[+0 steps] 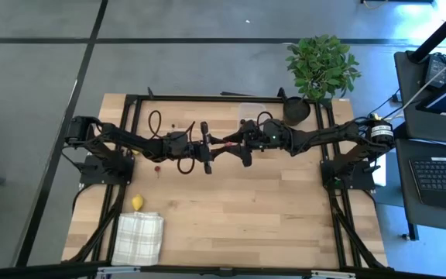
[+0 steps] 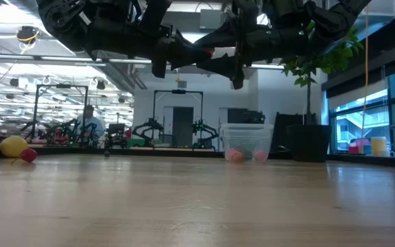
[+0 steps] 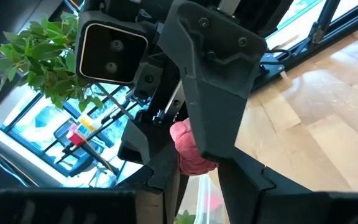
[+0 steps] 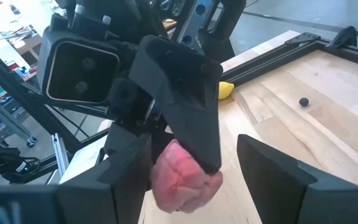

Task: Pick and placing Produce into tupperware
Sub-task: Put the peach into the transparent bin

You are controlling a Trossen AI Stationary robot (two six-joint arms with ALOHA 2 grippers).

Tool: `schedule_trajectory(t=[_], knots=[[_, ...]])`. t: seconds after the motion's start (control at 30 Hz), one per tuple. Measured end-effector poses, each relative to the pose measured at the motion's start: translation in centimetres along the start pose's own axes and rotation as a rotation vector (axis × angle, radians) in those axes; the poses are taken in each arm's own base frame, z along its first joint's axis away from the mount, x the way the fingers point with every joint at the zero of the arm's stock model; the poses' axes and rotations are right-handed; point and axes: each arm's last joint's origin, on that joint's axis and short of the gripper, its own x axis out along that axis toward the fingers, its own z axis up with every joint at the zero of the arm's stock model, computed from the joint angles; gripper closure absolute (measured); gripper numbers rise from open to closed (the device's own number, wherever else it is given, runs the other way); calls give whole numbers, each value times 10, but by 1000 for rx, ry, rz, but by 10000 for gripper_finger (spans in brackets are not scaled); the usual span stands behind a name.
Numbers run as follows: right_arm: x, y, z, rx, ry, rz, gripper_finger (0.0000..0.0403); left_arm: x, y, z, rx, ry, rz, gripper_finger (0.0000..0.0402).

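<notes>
Both grippers meet mid-air above table centre. Left gripper (image 1: 207, 149) pinches red strawberry (image 4: 182, 175); right gripper (image 1: 245, 145) fingers spread around it.

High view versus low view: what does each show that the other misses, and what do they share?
Only the high view: the checked cloth lying beside the lemon.

Only the low view: pink pieces inside the tupperware, and a person in the room behind.

Both: the lemon, the potted plant, and the left tool meeting the right tool above mid-table with a pink fruit piece between them.
</notes>
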Motion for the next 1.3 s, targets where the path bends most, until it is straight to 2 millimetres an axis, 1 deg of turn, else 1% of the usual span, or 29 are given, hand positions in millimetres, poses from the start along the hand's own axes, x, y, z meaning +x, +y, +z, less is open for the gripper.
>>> schedule_trajectory(t=[0.13, 0.23, 0.33, 0.57, 0.67, 1.1, 1.2, 1.3], knots=[[0, 0, 0, 12, 1, 0, 166, 0, 0, 0, 0, 0, 1, 308], [0, 0, 0, 23, 2, 0, 181, 0, 0, 0, 0, 0, 1, 308], [0, 0, 0, 23, 2, 1, 208, 0, 0, 0, 1, 2, 1, 308], [0, 0, 0, 26, 5, 0, 289, 0, 0, -1, 12, 7, 5, 308], [0, 0, -1, 15, 7, -1, 308, 0, 0, -1, 13, 8, 4, 308], [0, -1, -1, -1, 14, -6, 310, 0, 0, -1, 14, 18, 17, 306], [0, -2, -2, -24, 17, -24, 310, 0, 0, -1, -18, 19, 14, 287], [0, -3, -2, -47, 20, -43, 310, 0, -2, 0, -56, 16, 10, 249]])
